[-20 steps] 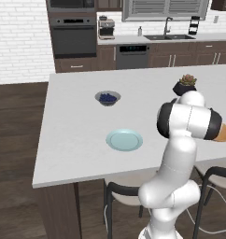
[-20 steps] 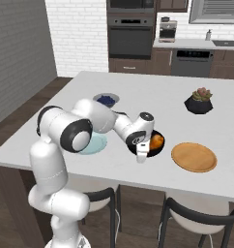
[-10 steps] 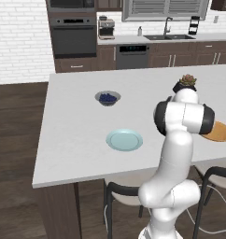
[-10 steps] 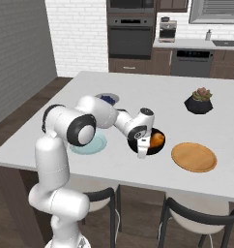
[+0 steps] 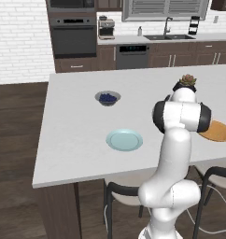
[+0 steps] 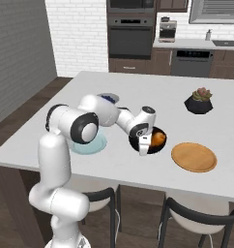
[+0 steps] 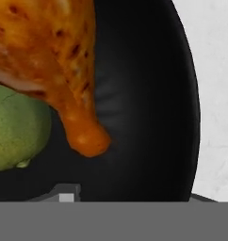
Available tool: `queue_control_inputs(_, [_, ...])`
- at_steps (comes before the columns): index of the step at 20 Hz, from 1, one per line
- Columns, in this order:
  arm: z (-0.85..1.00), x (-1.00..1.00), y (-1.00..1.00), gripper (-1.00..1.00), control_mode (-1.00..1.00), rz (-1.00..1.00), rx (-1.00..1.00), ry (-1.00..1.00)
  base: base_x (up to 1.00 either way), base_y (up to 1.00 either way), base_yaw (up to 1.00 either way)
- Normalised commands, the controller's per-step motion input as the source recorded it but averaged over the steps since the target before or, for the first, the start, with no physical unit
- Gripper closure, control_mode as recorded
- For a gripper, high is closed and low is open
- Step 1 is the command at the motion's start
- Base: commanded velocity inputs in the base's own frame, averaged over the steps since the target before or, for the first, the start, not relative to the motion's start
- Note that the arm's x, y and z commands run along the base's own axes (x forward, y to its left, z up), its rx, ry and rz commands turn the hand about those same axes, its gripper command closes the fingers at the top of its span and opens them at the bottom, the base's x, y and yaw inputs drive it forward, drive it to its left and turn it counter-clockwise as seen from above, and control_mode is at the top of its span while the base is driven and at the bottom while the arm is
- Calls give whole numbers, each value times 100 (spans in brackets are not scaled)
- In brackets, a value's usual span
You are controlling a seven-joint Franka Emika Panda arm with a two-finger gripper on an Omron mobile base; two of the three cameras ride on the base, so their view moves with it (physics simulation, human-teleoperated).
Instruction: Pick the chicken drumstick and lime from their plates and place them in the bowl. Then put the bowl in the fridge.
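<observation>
Since both foods already lie in the bowl [image 7: 149,117], drumstick [image 7: 50,61] resting against lime [image 7: 14,129], the fingers [image 6: 144,145] sit low at its rim, likely to grip it; clenched or released, I cannot tell. Two bowls, two bare plates: blue [image 5: 124,140], wooden [image 6: 194,157], on the counter [image 5: 77,135]

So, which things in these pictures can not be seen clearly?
- Left base view: the arm hides the bowl; the wood plate is half covered.
- Right base view: the hand covers part of the bowl; the lime is hidden.
- Hand view: drumstick and lime cut off by edges.
</observation>
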Motion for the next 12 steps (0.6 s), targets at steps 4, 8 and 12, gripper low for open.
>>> queue_control_inputs(4, [-2, 0, 0, 100, -100, 0, 0, 0, 0, 0, 0])
queue_control_inputs(8, [0, -5, 0, 100, -100, 0, 0, -3, 0, 0, 0])
queue_control_inputs(12, [84, -82, 8, 100, -100, 15, -9, -14, 0, 0, 0])
